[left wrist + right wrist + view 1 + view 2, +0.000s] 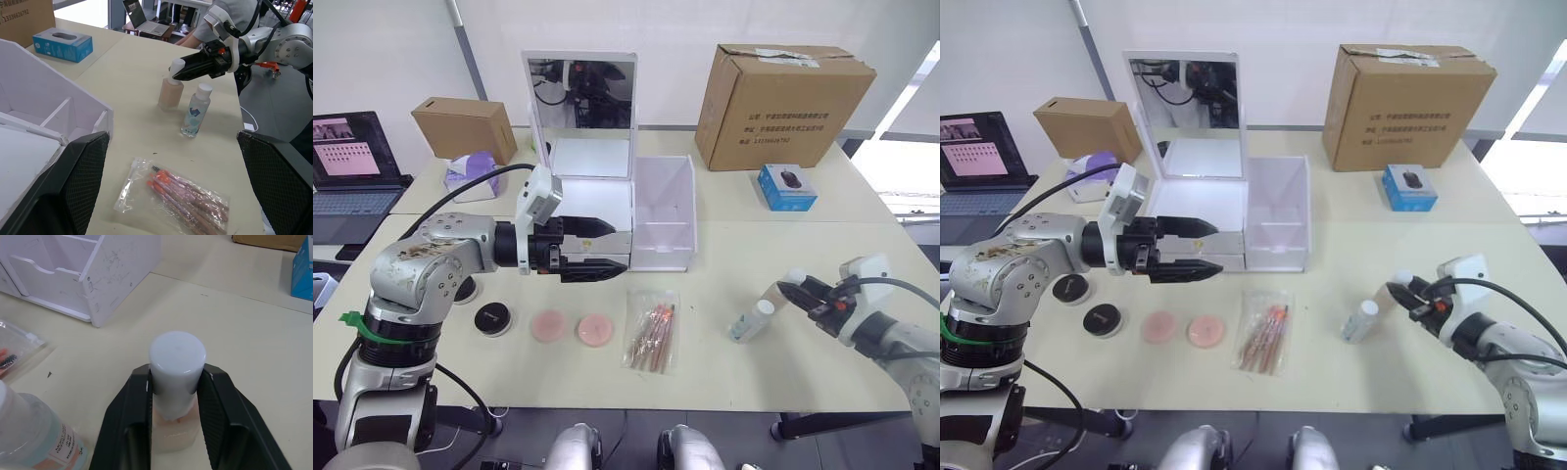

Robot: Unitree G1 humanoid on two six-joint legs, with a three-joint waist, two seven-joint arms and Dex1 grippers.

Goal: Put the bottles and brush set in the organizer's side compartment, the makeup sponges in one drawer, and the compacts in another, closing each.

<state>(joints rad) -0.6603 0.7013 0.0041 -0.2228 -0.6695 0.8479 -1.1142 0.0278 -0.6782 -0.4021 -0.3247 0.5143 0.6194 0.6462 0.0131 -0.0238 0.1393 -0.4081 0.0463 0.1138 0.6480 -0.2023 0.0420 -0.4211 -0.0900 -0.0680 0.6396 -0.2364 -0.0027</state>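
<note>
1. The right gripper (176, 382) was clamped on a bottle (170, 88) — peach liquid under a tall white cap — its two black fingers (132, 416) pressed against the cap's sides, near the desk's right edge.
2. A second bottle (751, 321), clear with a white cap and a pale blue label, stood upright just beside the first — two bottles in all.
3. One brush set (652, 333) lay flat near the desk's front edge: pink-handled brushes sealed in a clear bag.
4. Two round pink sponges (549, 325) lay side by side to the left of the brush set.
5. Two round black compacts (1103, 319) lay toward the desk's left edge, one partly hidden by the left arm.
6. The white organizer (663, 211), with its mirror lid raised, stood at mid-desk; its side compartment (58, 115) held nothing.
7. The left gripper (1200, 250) hovered at the organizer's front, its fingers spread apart and grasping nothing.
</note>
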